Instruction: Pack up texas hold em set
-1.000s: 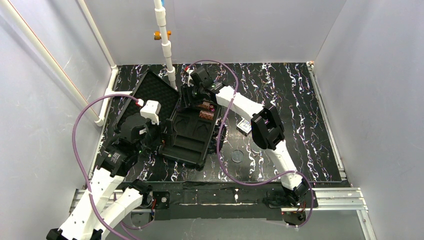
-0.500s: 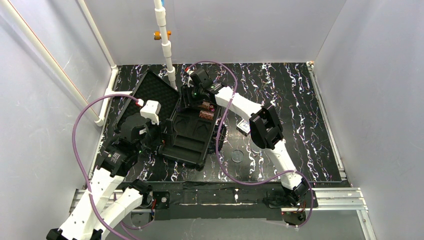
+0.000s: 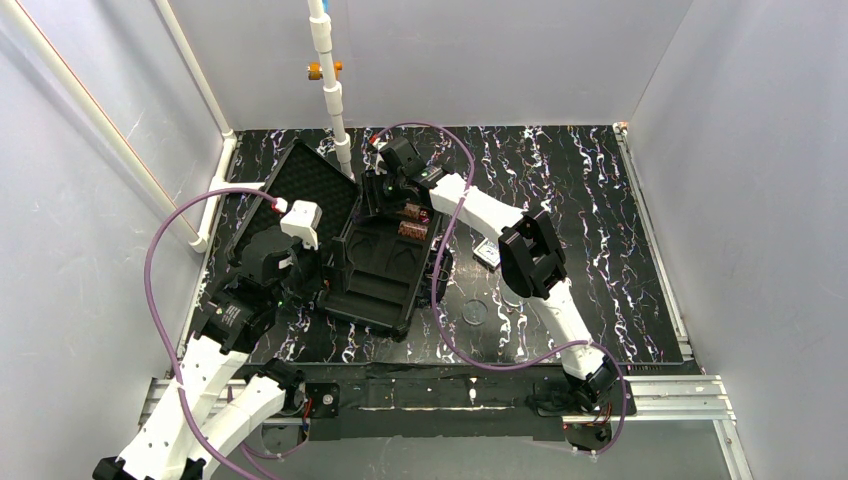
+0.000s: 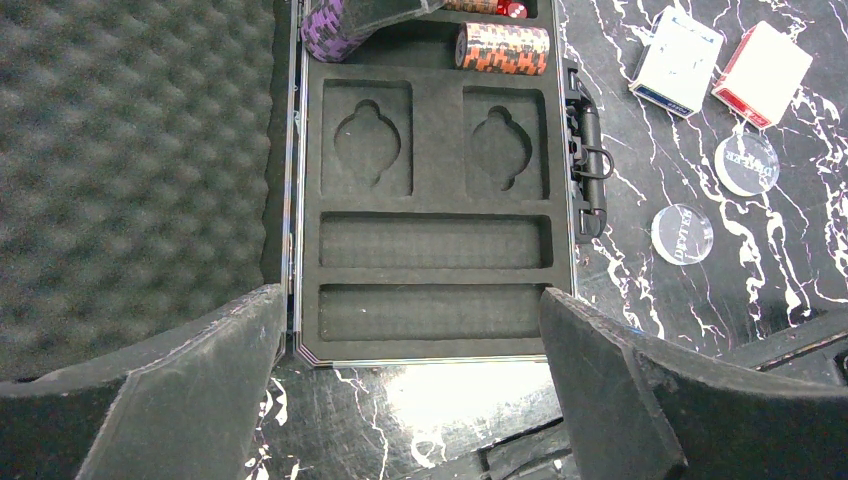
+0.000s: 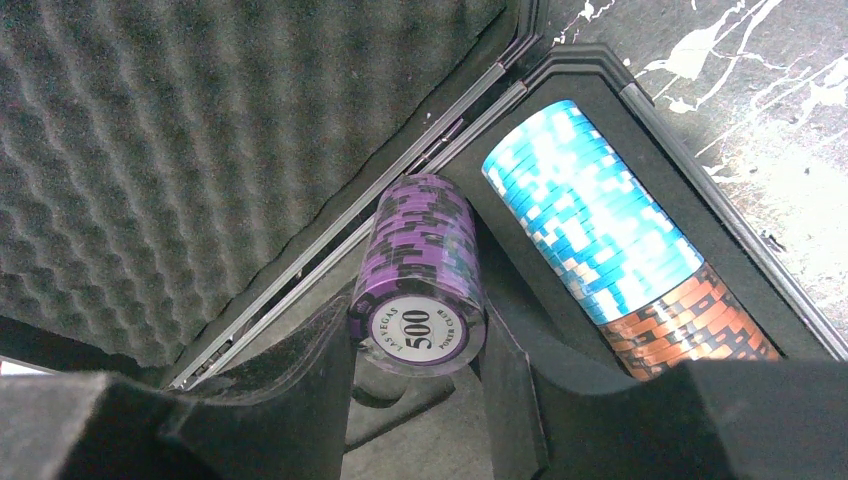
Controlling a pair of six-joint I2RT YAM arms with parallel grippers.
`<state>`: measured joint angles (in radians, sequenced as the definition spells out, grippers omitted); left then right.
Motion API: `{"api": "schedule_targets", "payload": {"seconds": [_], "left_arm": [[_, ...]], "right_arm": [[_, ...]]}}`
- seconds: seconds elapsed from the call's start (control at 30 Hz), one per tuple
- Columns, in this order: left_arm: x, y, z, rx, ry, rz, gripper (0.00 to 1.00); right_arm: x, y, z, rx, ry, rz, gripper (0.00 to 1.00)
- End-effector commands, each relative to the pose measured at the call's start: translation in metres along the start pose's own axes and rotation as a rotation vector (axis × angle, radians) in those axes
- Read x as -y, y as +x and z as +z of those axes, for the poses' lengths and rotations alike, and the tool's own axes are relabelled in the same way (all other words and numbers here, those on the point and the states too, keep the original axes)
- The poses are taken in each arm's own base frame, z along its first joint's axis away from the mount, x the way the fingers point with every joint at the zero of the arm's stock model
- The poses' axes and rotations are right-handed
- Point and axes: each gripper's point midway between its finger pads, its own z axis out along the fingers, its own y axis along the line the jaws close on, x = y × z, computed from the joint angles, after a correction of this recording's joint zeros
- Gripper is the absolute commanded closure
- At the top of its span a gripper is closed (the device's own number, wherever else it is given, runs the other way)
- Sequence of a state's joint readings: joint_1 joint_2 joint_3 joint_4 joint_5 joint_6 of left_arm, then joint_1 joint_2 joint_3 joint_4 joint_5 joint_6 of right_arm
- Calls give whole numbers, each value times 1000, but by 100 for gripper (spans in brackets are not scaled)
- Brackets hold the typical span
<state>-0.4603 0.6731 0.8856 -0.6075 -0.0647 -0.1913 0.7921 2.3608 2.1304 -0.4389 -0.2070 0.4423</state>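
Observation:
The black case lies open, with its foam lid (image 3: 300, 185) to the left and its moulded tray (image 3: 385, 265) to the right. My right gripper (image 3: 385, 195) is at the tray's far end, shut on a purple chip stack (image 5: 420, 270) that it holds tilted over the slot beside the hinge. A teal stack (image 5: 585, 225) and a brown stack (image 5: 690, 325) lie in the neighbouring slot. My left gripper (image 4: 408, 300) is open and empty over the tray's near edge. Two card decks (image 4: 678, 60) (image 4: 765, 58) and two clear discs (image 4: 746, 163) (image 4: 682, 233) lie on the table right of the case.
The case handle (image 4: 590, 165) is on the tray's right side. A white pipe (image 3: 335, 100) stands at the back next to the lid. Grey walls close in the left, back and right sides of the marbled black table (image 3: 580, 200).
My right gripper has shifted slightly left with the purple stack in it. The left arm has not moved.

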Motion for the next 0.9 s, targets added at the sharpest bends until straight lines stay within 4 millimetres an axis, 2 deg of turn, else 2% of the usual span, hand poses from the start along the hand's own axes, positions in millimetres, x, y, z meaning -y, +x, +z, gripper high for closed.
{"api": "schedule_targets", "payload": {"seconds": [0.0,0.27,0.5,0.87], "left_arm": [[-2,-2,-2,3,-9,10,1],[-1,-2,-3,7,-5,9,1],[-1,-2,-4,8,-5,10,1],[-1,-1,-3,5,-4,8,1]], "right_arm": [[-21,-26,-19,88,-28,-34,47],[-21,-35,-32,113,6,-44,37],[-23,-40,-45,126,24,-55,24],[-28,-51,-65,162,38,-77,20]]}}
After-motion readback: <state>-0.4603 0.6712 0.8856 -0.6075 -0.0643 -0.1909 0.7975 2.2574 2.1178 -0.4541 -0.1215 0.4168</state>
